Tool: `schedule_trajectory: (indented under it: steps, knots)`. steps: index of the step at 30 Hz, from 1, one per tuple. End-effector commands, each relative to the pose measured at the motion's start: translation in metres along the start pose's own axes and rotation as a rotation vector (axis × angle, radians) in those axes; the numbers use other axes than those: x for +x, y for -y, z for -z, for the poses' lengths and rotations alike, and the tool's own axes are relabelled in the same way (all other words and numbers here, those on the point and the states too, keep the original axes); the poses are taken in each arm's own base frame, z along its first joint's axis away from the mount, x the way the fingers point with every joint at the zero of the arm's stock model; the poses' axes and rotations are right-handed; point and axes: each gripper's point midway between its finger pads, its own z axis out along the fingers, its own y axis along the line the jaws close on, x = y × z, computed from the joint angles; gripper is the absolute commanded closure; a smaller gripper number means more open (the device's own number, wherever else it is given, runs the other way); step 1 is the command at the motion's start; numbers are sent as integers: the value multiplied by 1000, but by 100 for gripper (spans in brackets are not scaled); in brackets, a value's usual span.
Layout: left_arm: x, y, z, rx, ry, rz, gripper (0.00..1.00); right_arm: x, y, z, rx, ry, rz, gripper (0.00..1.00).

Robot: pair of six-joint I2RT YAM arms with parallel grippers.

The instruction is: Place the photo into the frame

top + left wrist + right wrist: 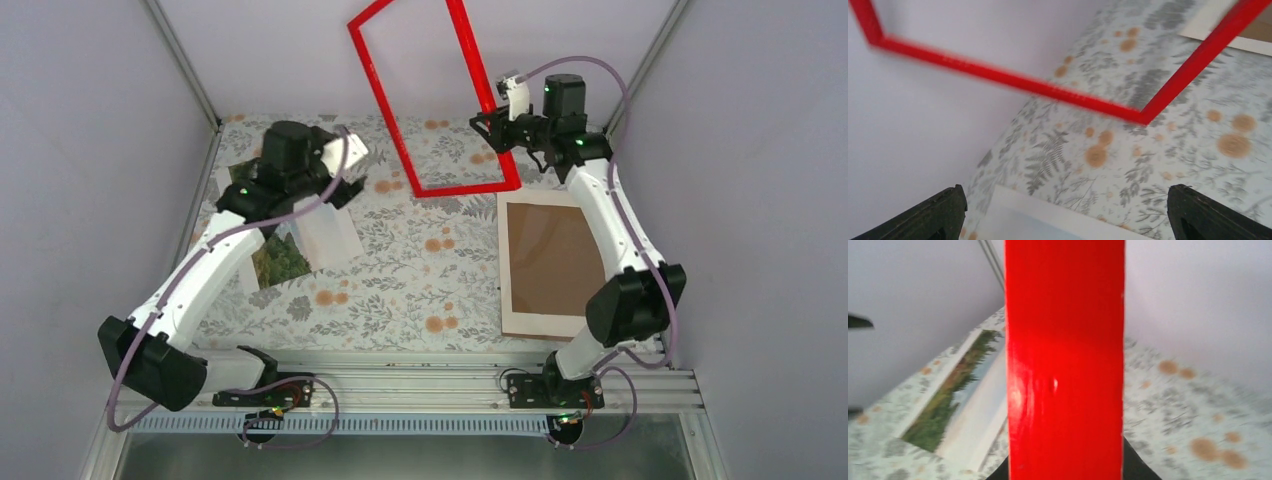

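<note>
Near the left edge of the table (400, 290), the rectangular paper landscape photo (283, 257) is lying face up beneath the left gripper (1066, 192), gaping wide. The right gripper (495, 128) is clamping the thin bright-red rectangular frame (386, 110), leaning near the far edge.

Brown board (552, 265) with pale border, lying flat on the right of a floral cloth (400, 290), long side running near to far. Cloth pale, printed with grey-green ferns and orange blooms. Plain lilac-grey walls (90, 150) on three sides, metal posts (185, 65) in the far corners, ribbed rail (400, 392) along the near edge.
</note>
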Motion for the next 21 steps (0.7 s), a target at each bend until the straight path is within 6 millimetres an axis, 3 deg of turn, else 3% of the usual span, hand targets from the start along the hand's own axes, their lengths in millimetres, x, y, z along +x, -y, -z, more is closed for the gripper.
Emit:
schedule_trajectory:
  steps: [1, 4, 9, 17, 19, 21]
  knots:
    - [21, -36, 10, -33, -19, 266, 0, -66, -24, 45, 159, 184, 434, 97]
    - [42, -71, 20, -61, -22, 461, 0, -73, -42, 51, 204, 221, 647, 97]
    - [85, -135, 50, -187, -18, 706, 0, -56, -60, 50, 315, 223, 1022, 97]
    - [157, -219, 95, -383, -61, 831, 0, 28, -100, 49, 215, 279, 1559, 97]
    - [160, -227, 93, -346, -64, 798, 0, 50, -110, 52, 175, 311, 1665, 97]
    - [150, -219, 81, -230, -45, 738, 0, 66, -120, 56, 133, 354, 1734, 97]
